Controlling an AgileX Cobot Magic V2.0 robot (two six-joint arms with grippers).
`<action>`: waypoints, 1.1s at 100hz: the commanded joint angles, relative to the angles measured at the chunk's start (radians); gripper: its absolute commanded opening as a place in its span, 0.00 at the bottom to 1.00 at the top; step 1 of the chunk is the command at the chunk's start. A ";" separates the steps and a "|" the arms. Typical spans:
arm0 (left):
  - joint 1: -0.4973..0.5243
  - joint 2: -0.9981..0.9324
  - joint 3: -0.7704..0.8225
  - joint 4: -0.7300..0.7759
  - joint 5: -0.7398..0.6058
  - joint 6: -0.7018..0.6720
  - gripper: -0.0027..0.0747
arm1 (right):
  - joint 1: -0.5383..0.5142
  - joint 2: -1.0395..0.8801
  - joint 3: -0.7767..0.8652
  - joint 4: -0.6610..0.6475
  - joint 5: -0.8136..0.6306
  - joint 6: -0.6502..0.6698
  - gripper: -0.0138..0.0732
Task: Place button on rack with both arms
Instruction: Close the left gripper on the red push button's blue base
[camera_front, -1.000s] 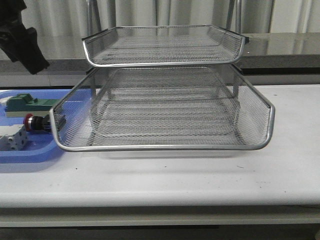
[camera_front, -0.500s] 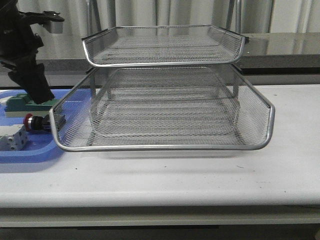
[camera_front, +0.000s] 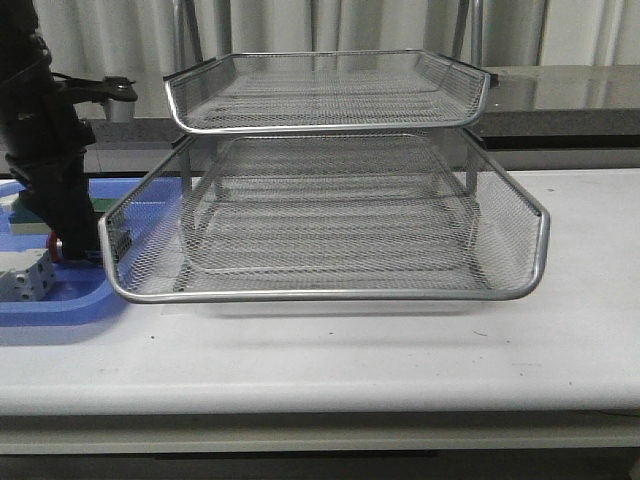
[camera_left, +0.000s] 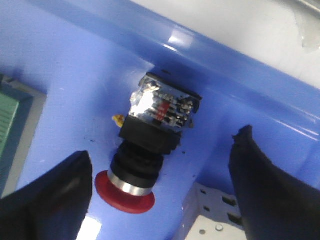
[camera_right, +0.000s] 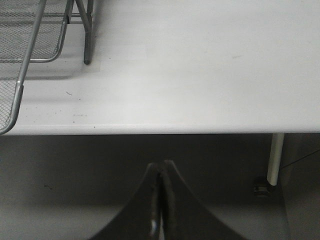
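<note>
Button (camera_left: 150, 145) lies in blue tray (camera_left: 90, 75), between parted left jaws

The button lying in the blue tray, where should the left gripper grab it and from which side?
Probably from above, across the black collar of the button, which lies on its side in the blue tray. The collar is narrower than the boxy body and should seat between the fingers better than the rounded red cap. The open left gripper already straddles it; the white-grey block sits close beside.
</note>
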 joint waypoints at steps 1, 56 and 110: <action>-0.004 -0.049 -0.030 -0.013 -0.019 0.028 0.74 | -0.002 0.003 -0.035 -0.015 -0.051 -0.002 0.08; -0.004 -0.034 -0.030 -0.013 -0.100 0.085 0.74 | -0.002 0.003 -0.035 -0.015 -0.051 -0.002 0.08; -0.004 0.029 -0.030 -0.040 -0.104 0.089 0.74 | -0.002 0.003 -0.035 -0.015 -0.051 -0.002 0.08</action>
